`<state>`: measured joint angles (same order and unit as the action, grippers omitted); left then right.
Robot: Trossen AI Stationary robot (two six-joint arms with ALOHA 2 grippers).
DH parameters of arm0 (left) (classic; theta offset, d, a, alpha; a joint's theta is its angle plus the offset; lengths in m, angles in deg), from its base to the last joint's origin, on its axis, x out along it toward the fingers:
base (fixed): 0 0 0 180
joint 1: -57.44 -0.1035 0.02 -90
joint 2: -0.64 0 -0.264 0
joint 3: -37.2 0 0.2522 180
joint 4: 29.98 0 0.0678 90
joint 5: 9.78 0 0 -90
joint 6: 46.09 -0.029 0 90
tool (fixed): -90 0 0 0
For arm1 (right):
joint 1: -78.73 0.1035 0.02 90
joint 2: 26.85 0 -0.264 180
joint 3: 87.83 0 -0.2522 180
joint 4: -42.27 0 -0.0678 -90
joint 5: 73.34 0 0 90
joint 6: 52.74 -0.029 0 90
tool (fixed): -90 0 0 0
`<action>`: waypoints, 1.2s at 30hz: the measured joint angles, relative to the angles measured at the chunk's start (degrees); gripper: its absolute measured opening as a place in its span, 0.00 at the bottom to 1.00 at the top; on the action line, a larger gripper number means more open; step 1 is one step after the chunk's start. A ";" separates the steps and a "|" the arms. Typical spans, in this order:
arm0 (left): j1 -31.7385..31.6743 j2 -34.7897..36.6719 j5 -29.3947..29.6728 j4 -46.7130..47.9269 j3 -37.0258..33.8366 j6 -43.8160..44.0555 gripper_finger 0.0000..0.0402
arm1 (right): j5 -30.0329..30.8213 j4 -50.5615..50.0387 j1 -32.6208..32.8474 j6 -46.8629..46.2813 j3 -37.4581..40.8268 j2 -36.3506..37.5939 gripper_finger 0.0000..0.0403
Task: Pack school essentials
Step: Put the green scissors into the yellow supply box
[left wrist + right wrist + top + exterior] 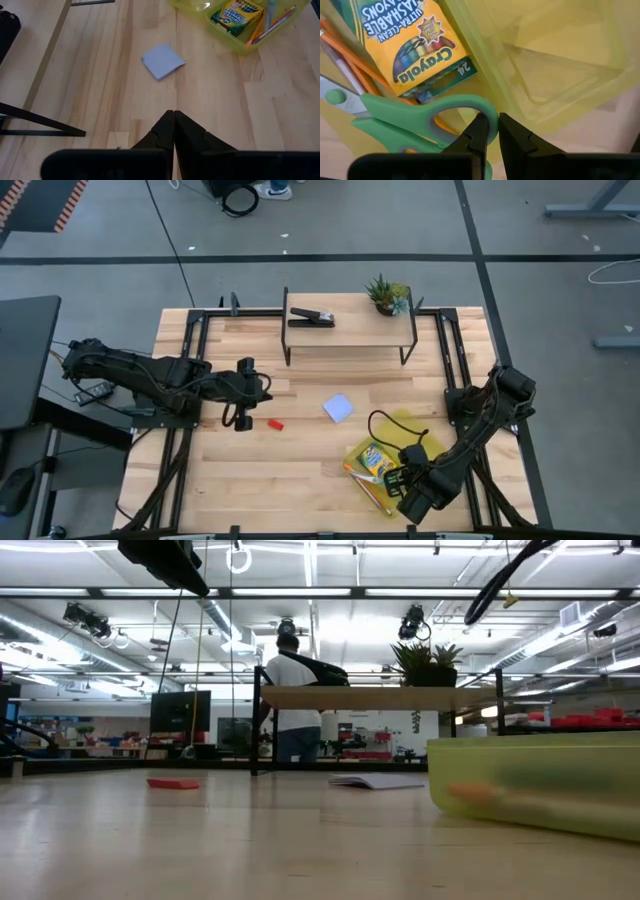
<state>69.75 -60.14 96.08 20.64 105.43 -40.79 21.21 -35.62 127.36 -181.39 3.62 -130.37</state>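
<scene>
- While the left gripper hangs over the left half of the light wooden desk, its fingers pressed together on nothing, it looks parked, waiting its turn.
- Just beside it lies the one small flat red piece, not yet packed.
- Near the desk's middle sits one pale blue square notepad, also loose.
- At the back edge, a low wooden shelf on black legs carries one black stapler and one small green potted plant.
- By the front right corner, the translucent yellow-green plastic box holds one yellow Crayola crayon carton, orange and pink pencils (count unclear) and one pair of green-handled scissors.
- The right gripper, nearly closed, pinches the scissors' handle loop, likely setting them in.
</scene>
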 joint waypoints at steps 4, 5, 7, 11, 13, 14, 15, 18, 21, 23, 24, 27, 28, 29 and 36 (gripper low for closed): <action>0.00 0.00 0.00 0.00 0.00 0.04 0.05 | -1.40 1.72 -1.83 -0.26 0.58 0.00 0.11; 0.00 0.00 0.00 0.00 0.00 0.03 0.05 | -1.66 2.24 -2.35 -0.27 0.67 0.00 0.11; 0.00 0.00 0.00 0.00 0.00 0.04 0.06 | -1.65 3.69 -3.08 -0.27 0.68 0.00 0.11; 0.00 0.00 0.00 0.00 0.00 0.08 0.05 | -2.03 3.96 -3.51 -0.23 0.90 0.00 0.11; 0.00 0.00 0.00 0.02 0.00 0.34 0.05 | -3.24 3.76 -3.51 -0.32 1.20 0.00 0.11; 0.00 0.00 0.00 0.00 0.00 0.37 0.04 | -3.90 3.66 -3.43 -0.32 1.21 0.00 0.11; 0.00 0.00 0.00 0.00 0.00 0.39 0.04 | -4.37 3.69 -3.21 -0.40 1.21 0.00 0.11; 0.00 0.00 0.00 0.02 0.00 0.48 0.04 | -4.64 3.64 -2.67 -0.58 1.21 0.00 0.11; 0.00 0.00 0.00 0.04 0.00 0.50 0.05 | -4.64 3.66 -2.59 -1.13 1.21 0.00 0.11; 0.00 0.00 0.00 0.04 0.00 0.50 0.06 | -4.64 3.66 -2.76 -1.50 1.21 0.00 0.11; 0.01 0.00 0.00 0.04 0.00 0.50 0.06 | -4.64 3.64 -2.81 -1.62 1.21 0.00 0.11; 0.00 0.00 0.00 0.05 0.00 0.50 0.06 | -4.65 3.63 -2.95 -1.91 1.21 0.00 0.11; 0.00 0.00 0.00 0.06 0.00 0.50 0.05 | -4.69 3.63 -3.21 -2.10 1.21 0.00 0.11; 0.00 0.00 0.00 0.06 0.00 0.50 0.05 | -4.73 3.63 -3.38 -2.15 1.21 0.00 0.11; 0.02 0.00 -0.02 0.09 0.00 0.53 0.04 | -4.67 3.06 -4.01 -2.73 1.21 0.00 0.11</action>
<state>69.78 -60.14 96.05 20.73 105.43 -40.26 16.54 -32.55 123.36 -184.11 4.82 -130.37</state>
